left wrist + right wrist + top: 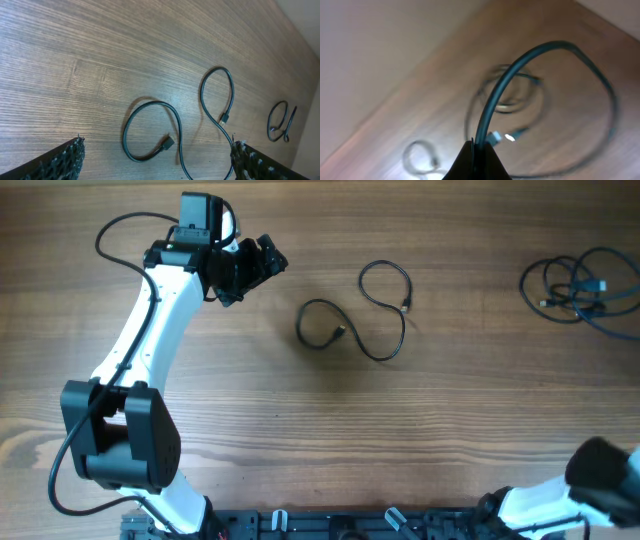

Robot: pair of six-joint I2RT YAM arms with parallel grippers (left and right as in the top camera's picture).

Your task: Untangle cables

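One loose black cable lies in an S-shaped double loop at the table's middle, both plug ends free. It also shows in the left wrist view. My left gripper is open and empty, above the table to the left of this cable; its fingers are well above bare table. A bundle of cables lies at the far right. My right gripper is shut on a dark cable that arcs up from its jaws, above blurred cable loops.
The wooden table fills the view. My left arm crosses the left side. My right arm is at the bottom right corner, its gripper outside the overhead view. A rail runs along the front edge.
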